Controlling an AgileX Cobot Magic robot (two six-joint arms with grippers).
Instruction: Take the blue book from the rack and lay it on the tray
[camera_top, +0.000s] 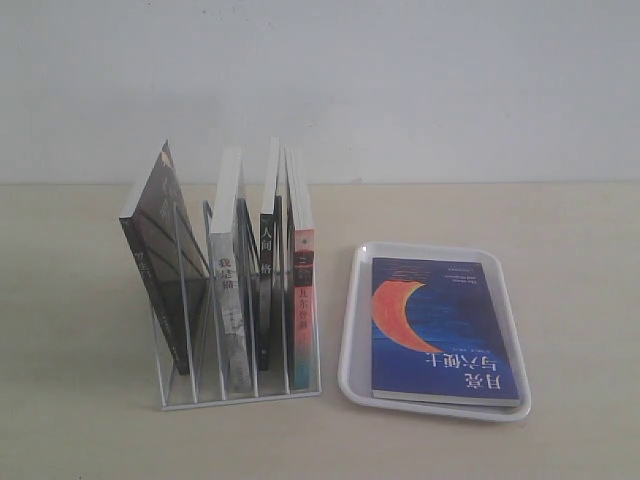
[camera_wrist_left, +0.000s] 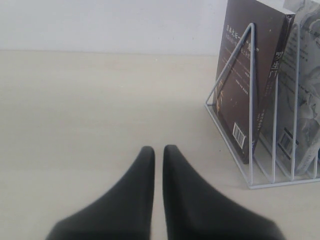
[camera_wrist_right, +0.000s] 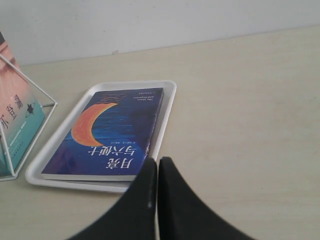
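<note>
The blue book (camera_top: 440, 328) with its orange crescent lies flat, cover up, inside the white tray (camera_top: 350, 340) to the right of the rack (camera_top: 240, 385). The right wrist view shows the same blue book (camera_wrist_right: 115, 131) on the tray (camera_wrist_right: 167, 95). My right gripper (camera_wrist_right: 158, 161) is shut and holds nothing, its tips just off the tray's near corner. My left gripper (camera_wrist_left: 158, 148) is shut and empty over bare table, apart from the rack (camera_wrist_left: 250, 100). Neither gripper shows in the exterior view.
Several other books stand in the rack's slots: a dark leaning one (camera_top: 160, 260), a white-spined one (camera_top: 228, 290), a black-spined one (camera_top: 266, 280) and a pink-and-teal one (camera_top: 303, 300). A pale wall runs behind the beige table (camera_top: 80, 420).
</note>
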